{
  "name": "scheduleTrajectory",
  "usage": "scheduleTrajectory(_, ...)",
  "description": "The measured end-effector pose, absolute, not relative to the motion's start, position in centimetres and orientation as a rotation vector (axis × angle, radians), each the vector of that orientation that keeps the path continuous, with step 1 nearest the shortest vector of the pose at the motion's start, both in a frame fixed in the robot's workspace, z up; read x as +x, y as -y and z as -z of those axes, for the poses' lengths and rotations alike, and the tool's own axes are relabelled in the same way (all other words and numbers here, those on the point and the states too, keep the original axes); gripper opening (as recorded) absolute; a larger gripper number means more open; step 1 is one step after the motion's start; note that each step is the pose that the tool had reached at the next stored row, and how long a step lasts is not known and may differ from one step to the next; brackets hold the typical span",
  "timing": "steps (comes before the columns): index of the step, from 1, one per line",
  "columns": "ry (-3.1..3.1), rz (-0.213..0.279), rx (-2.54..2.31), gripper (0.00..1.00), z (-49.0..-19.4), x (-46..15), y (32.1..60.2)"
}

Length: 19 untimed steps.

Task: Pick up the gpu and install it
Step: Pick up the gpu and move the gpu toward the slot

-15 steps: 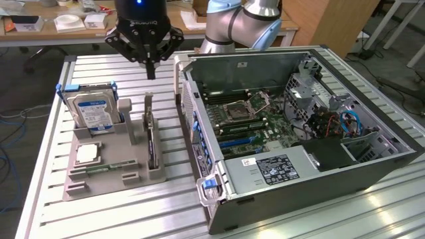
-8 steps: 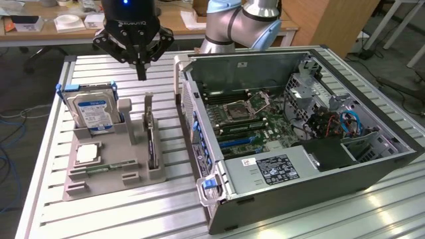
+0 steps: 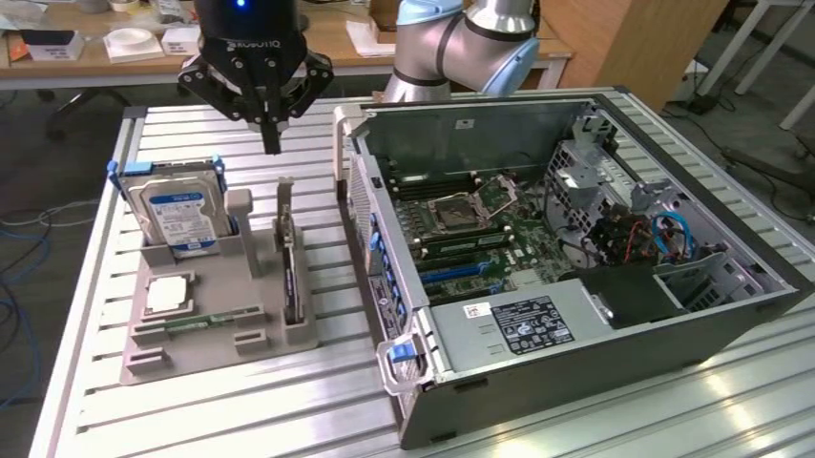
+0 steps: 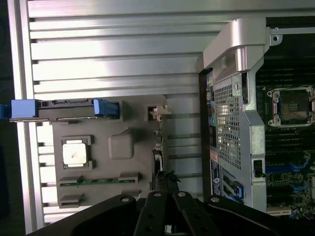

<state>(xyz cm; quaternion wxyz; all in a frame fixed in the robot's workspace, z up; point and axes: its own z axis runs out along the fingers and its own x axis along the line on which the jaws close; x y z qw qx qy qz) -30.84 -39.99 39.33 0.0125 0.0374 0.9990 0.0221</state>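
Observation:
The gpu [image 3: 290,262] is a thin dark card standing on edge in a slot of the grey holder tray [image 3: 242,286]. It sits between the hard drive and the open computer case [image 3: 574,239]. My gripper [image 3: 271,141] hangs above the far end of the card, fingers pressed together, shut on nothing and clear of the card. In the wrist view the gpu [image 4: 158,147] appears edge-on as a narrow strip, with my black gripper [image 4: 166,194] near one end of it. The case [image 4: 236,123] lies beside the tray with its motherboard exposed.
A silver hard drive [image 3: 178,215] with blue rails stands in the tray, along with a CPU chip [image 3: 168,294] and a green memory stick [image 3: 198,324]. The slatted metal table [image 3: 191,410] carries everything. A desk with clutter and the arm's base stand behind.

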Motion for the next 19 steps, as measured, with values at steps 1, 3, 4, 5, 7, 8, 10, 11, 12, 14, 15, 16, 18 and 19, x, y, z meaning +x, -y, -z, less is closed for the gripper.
scheduleTrajectory(1,-3.114,-0.069,0.117,0.1,-39.33,-30.84,39.99)
scheduleTrajectory(3,-3.114,-0.069,0.117,0.1,-39.33,-30.84,39.99)
scheduleTrajectory(4,-3.114,-0.069,0.117,0.1,-39.33,-30.84,39.99)
scheduleTrajectory(5,-3.114,-0.069,0.117,0.1,-39.33,-30.84,39.99)
scheduleTrajectory(7,-3.114,-0.069,0.117,0.11,-39.33,-30.84,39.99)
scheduleTrajectory(8,-3.114,-0.069,0.117,0.16,-39.33,-30.84,39.99)
scheduleTrajectory(10,-3.114,-0.069,0.117,0.16,-39.33,-30.84,39.99)
scheduleTrajectory(11,-3.114,-0.069,0.117,0.23,-39.33,-30.84,39.99)
scheduleTrajectory(12,-3.114,-0.069,0.117,0.29,-39.33,-30.84,39.99)
scheduleTrajectory(14,-3.114,-0.069,0.117,0.35,-39.33,-30.84,39.99)
scheduleTrajectory(15,-3.114,-0.069,0.117,0.41,-39.33,-30.84,39.99)
scheduleTrajectory(16,-3.114,-0.069,0.117,0.47,-39.33,-30.84,39.99)
scheduleTrajectory(18,-3.114,-0.069,0.111,0.53,-39.3,-30.84,39.99)
scheduleTrajectory(19,-3.115,-0.069,0.099,0.59,-39.22,-30.85,40.0)
